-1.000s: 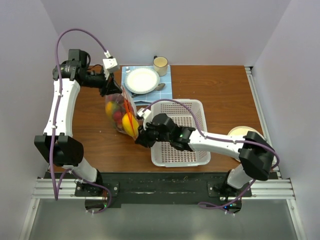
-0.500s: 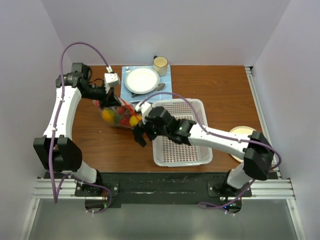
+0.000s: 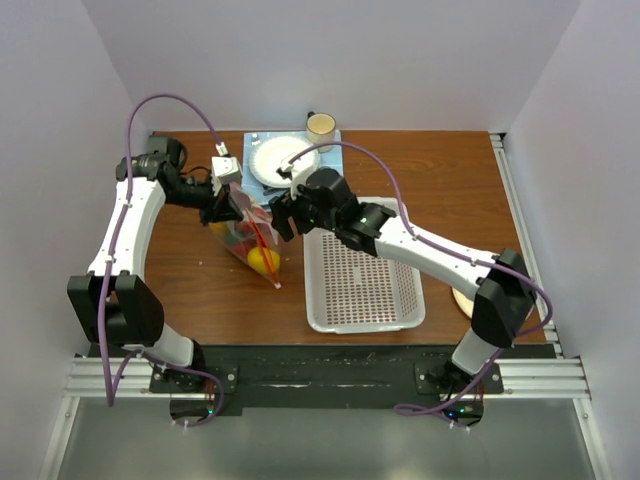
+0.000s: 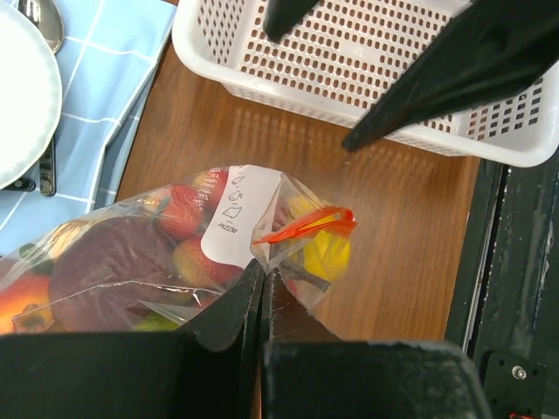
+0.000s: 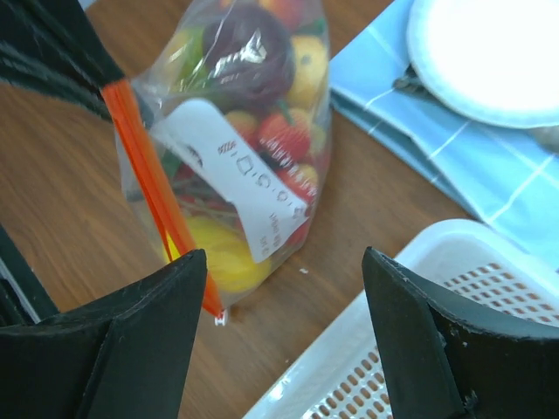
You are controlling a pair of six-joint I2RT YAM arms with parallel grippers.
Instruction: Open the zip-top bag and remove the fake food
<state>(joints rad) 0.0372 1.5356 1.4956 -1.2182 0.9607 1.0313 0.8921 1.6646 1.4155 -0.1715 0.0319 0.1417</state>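
Note:
The zip-top bag [image 3: 250,238] hangs tilted over the table, its lower end on the wood, with the orange-red zip strip [image 3: 265,250] running down its right side. My left gripper [image 3: 224,208] is shut on the bag's upper corner; in the left wrist view its fingers [image 4: 234,307] pinch the clear plastic just below the zip strip [image 4: 307,224]. The fake food [image 5: 255,51], maroon, yellow, red and green pieces, is inside the bag [image 5: 236,148]. My right gripper [image 3: 281,220] stands open just right of the bag, nothing between its fingers [image 5: 157,332].
A white basket [image 3: 362,312] lies right of the bag, under my right arm. Behind are a white plate [image 3: 282,160] on a blue cloth [image 3: 330,180], a spoon [image 4: 39,22] and a cup [image 3: 321,126]. A round dish [image 3: 462,302] peeks out by the right arm's base.
My right gripper has let go of the bag's lower end, opened, and moved back toward the plate. The left arm sank a little while keeping its grip.

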